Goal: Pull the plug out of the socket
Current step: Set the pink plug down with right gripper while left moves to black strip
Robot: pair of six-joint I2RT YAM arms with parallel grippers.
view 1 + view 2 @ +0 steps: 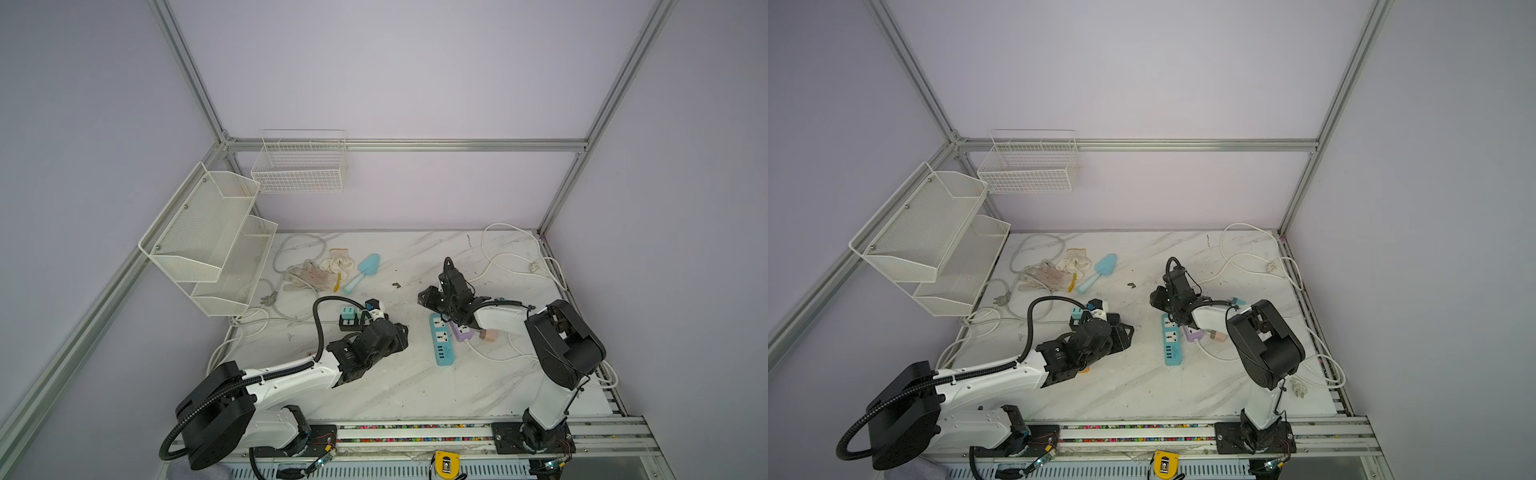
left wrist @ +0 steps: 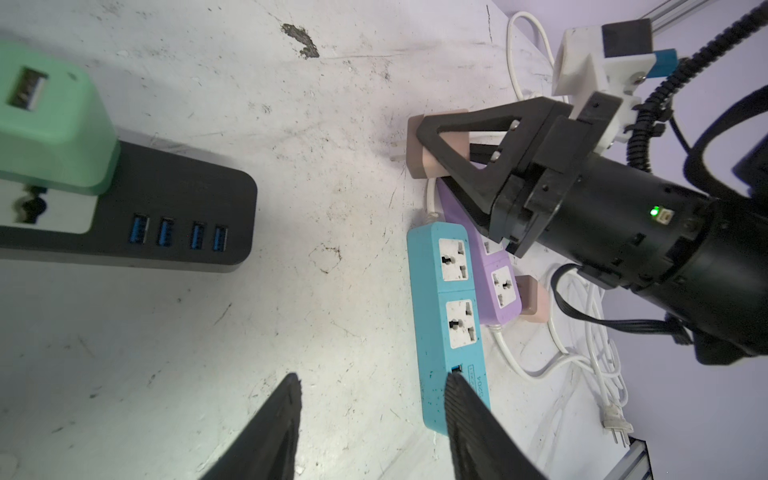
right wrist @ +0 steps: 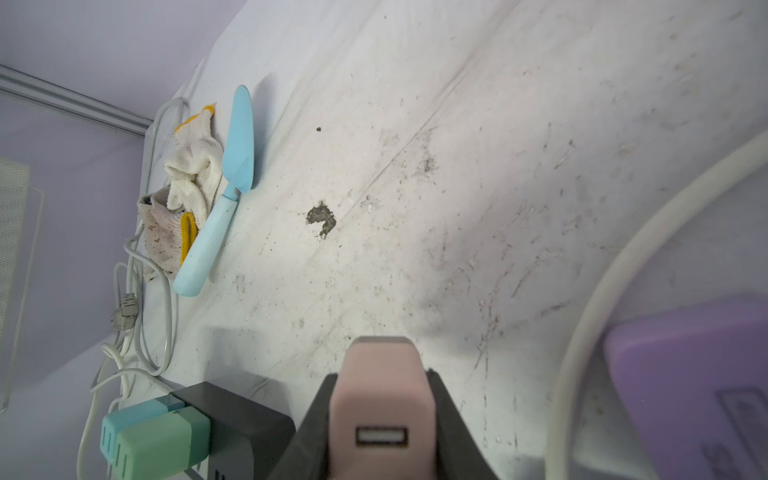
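ok so the right hand [image 2: 432, 153] is clenched on the pink plug [image 3: 384, 399], a finger on each side. In the left wrist view a metal prong [image 2: 395, 157] shows bare at its end, so I'd say it's already out of the purple strip [image 2: 498, 286]. It sits just past that strip's end, low over the worktop [image 2: 291, 124] (can't tell if it touches). The left hand [image 2: 372, 399] is released, nothing between its fingers, near the blue strip [image 2: 449, 311]. From here I'd carry the plug straight away from the sockets onto bare worktop, clear of the white cable [image 3: 582, 332] curling beside it. I'd only let go once it rests flat, otherwise it may tip onto the prongs. The plug itself is a chunky pale pink block with rounded edges and a USB port in the face opposite the prongs. It looks like smooth plastic, so squeezing across the flat sides seems safest
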